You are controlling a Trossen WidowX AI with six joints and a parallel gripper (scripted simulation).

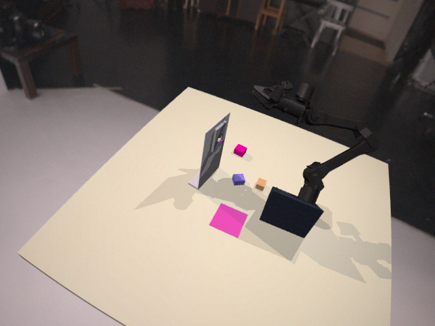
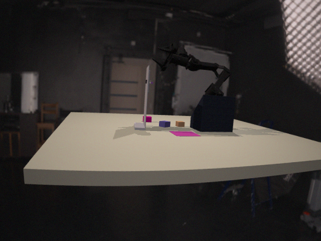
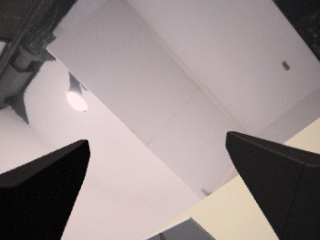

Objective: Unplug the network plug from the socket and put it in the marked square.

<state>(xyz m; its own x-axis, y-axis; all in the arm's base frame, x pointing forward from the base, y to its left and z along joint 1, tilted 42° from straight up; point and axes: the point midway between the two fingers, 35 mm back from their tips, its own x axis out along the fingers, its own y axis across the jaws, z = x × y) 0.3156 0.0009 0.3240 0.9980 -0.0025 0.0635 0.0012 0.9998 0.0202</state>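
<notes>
The grey upright panel (image 1: 206,172) (image 2: 145,103) stands on the table; its top edge shows at the bottom of the wrist view (image 3: 186,231). The small plug (image 1: 220,140) (image 2: 151,82), whitish and purple, sticks out of the panel's arm-facing side, high up. Its tab is too small to tell. My gripper (image 1: 253,89) (image 2: 155,53) (image 3: 159,142) is open, with nothing between its fingers. It is in the air above the height of the plug, on the arm's side of the panel, touching nothing. The marked square (image 1: 228,220) (image 2: 184,133) is flat magenta on the table, between the panel and the arm's base, toward the top camera.
A magenta block (image 1: 240,150) (image 2: 147,119), a purple-blue block (image 1: 238,179) (image 2: 164,123) and an orange block (image 1: 260,184) (image 2: 179,123) lie on the table on the arm's side of the panel. The arm stands on a dark box-shaped base (image 1: 291,212) (image 2: 213,114).
</notes>
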